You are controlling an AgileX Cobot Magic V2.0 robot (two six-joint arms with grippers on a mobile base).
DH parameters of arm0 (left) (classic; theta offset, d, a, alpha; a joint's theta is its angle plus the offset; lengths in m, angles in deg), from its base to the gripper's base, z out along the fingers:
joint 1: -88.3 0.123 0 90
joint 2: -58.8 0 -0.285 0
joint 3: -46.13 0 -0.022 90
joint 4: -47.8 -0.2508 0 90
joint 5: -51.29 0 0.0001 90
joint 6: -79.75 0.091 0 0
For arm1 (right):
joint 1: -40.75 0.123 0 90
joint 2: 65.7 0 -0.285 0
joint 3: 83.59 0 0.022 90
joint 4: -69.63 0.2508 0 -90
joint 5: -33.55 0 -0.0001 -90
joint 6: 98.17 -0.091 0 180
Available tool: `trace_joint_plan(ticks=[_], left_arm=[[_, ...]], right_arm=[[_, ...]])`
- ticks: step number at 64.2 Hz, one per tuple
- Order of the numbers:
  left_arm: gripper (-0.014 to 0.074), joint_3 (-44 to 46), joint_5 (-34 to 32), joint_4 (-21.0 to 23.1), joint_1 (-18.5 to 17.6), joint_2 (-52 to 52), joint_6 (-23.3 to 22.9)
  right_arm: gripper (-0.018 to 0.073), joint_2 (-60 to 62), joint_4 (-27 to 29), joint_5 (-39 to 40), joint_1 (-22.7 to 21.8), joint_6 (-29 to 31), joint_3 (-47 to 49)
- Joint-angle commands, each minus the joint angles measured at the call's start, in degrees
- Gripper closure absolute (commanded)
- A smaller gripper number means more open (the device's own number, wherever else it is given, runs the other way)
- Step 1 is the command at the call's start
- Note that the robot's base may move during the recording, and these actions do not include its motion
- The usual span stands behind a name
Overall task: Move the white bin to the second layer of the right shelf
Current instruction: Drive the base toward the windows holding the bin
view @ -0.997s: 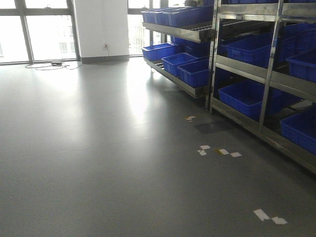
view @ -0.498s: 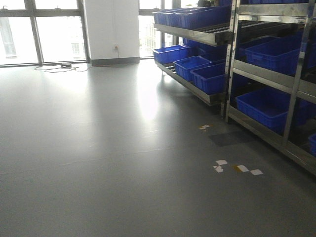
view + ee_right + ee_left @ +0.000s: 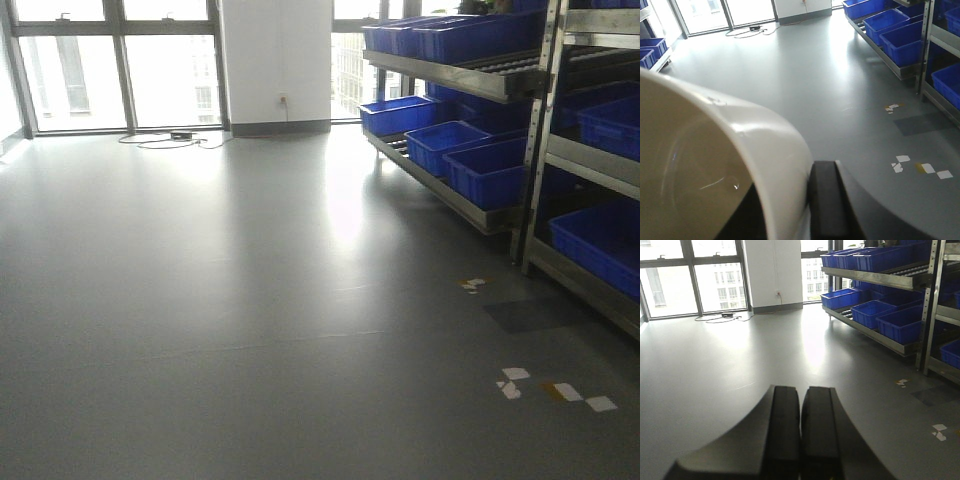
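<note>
I see the grey floor (image 3: 250, 300) ahead, steel shelves (image 3: 470, 80) of blue crates (image 3: 490, 170) along its right, the white bin (image 3: 715, 165) held off the floor by my right fingers (image 3: 827, 200) gripping its wall, and my left fingers (image 3: 782, 430) pressed together, empty.

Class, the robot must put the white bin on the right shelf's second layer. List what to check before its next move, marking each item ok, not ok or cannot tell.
1. Grip: the white bin is clamped in the right gripper, with a finger against its wall: ok.
2. Spare arm: the left gripper is shut and empty: ok.
3. Path: the floor ahead shows only tape marks: ok.
4. Heading: the rack sits at the front view's right edge, not squarely ahead: not ok.
5. Free slot on the rack: the visible levels hold blue crates: cannot tell.
</note>
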Motion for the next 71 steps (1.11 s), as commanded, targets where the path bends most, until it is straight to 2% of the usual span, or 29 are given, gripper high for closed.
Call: trace_joint_plan(ticks=[1,71], left_arm=[[0.0512,-2.1,-4.8,0.3,-0.2,0.8,-0.2],[0.0512,-2.1,-4.8,0.3,-0.2,0.8,-0.2]], right_arm=[[0.0502,-0.7,-0.6,6.0,-0.3,0.1,1.8],[0.0502,-0.7,-0.6,6.0,-0.3,0.1,1.8]])
